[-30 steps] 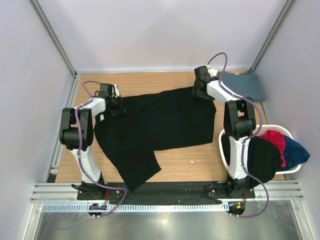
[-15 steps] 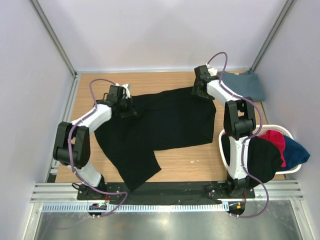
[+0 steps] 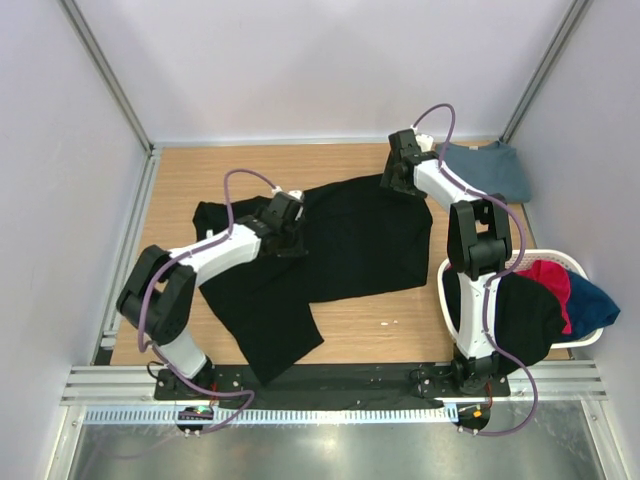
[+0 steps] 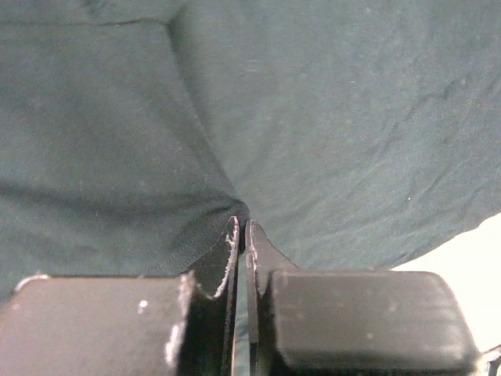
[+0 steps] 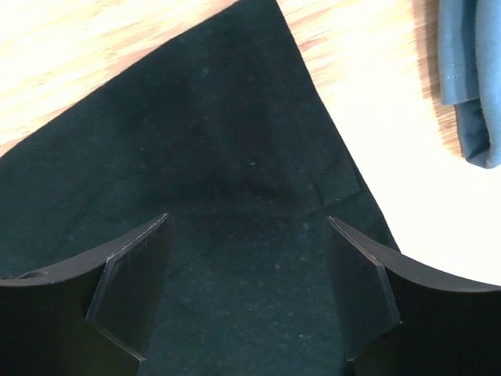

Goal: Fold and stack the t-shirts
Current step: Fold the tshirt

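Observation:
A large black t-shirt [image 3: 350,240] lies spread across the middle of the wooden table. My left gripper [image 3: 287,228] is over its left half and is shut on a pinched fold of the black cloth [image 4: 196,227]; the fingertips [image 4: 232,235] meet on it. My right gripper [image 3: 392,183] is open just above the shirt's far right corner [image 5: 243,149], with a finger [image 5: 133,274] on each side and nothing between them. A folded slate-blue t-shirt [image 3: 490,168] lies at the back right and shows at the edge of the right wrist view [image 5: 470,78].
A white basket [image 3: 572,262] stands at the right, next to the right arm. It holds a black shirt [image 3: 520,315], a magenta-red one [image 3: 550,280] and a blue one [image 3: 590,305]. Grey walls enclose the table on three sides.
My left gripper has moved right from the shirt's left edge toward its middle, pulling black cloth with it. The right arm has not moved.

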Robot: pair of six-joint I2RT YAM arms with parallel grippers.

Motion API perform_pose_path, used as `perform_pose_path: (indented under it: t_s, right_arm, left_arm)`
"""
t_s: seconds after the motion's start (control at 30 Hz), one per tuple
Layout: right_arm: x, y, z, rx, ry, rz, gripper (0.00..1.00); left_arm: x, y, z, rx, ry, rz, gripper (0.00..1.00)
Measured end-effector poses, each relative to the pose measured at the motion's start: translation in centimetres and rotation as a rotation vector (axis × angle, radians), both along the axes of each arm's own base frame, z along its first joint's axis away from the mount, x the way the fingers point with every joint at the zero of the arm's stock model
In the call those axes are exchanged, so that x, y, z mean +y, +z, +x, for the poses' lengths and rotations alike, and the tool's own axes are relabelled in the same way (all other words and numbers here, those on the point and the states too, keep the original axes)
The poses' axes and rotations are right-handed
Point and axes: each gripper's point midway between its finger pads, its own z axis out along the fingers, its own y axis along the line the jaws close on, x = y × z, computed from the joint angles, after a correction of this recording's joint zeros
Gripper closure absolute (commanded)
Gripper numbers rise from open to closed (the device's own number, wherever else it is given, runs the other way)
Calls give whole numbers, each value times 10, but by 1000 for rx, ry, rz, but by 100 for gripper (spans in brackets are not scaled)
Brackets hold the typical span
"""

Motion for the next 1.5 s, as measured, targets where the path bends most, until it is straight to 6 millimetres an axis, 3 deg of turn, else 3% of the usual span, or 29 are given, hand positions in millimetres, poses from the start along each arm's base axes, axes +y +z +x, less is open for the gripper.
perform_pose_path:
  t_s: [0.03, 0.07, 0.13, 0.17, 0.27, 0.33, 0.47, 0.53, 0.63, 0.77, 0.9, 1.07, 1.23, 1.33, 1.5]
  right_arm:
    - [1, 0, 0, -2, 3, 3, 18]
    - [1, 0, 1, -2, 5, 5, 18]
    - [3, 0, 1, -1, 15, 11, 18]
    - [4, -1, 0, 2, 21, 12, 18]
    - [8, -3, -1, 14, 49, 24, 18]
    - [11, -4, -3, 23, 75, 32, 18]
    - [21, -3, -6, 36, 141, 18, 18]
    - [31, 1, -12, 36, 189, 2, 17]
    - [56, 13, -18, 16, 269, -11, 17]
    - [97, 36, -25, -45, 391, 9, 17]
    - [131, 50, -27, -101, 484, 46, 17]
    - [152, 46, -29, -102, 541, 41, 18]
    - [166, 40, -29, -98, 577, 41, 17]
    - [170, 40, -28, -98, 588, 40, 17]
    - [172, 43, -24, -107, 591, 32, 17]
  left_arm:
    - [-5, -2, 0, 5, -8, 11, 89]
    - [-8, -5, 0, 8, -14, 23, 72]
    - [-12, -9, 0, 19, -21, 45, 60]
    - [-12, -10, 1, 24, -18, 60, 41]
    - [-1, -9, 4, 21, 19, 111, 25]
    - [9, -3, 6, 15, 61, 144, 22]
    - [37, 22, 13, -3, 197, 139, 21]
    - [63, 41, 25, -30, 312, 87, 24]
    - [107, 54, 43, -63, 484, 14, 31]
    - [161, 40, 62, -57, 675, -35, 43]
    - [189, 18, 78, -23, 757, -55, 43]
    - [226, -10, 93, 26, 855, -81, 46]
    - [264, -15, 107, 3, 930, -140, 51]
    - [270, -18, 116, -15, 928, -175, 55]
    - [262, -29, 124, -4, 890, -212, 63]
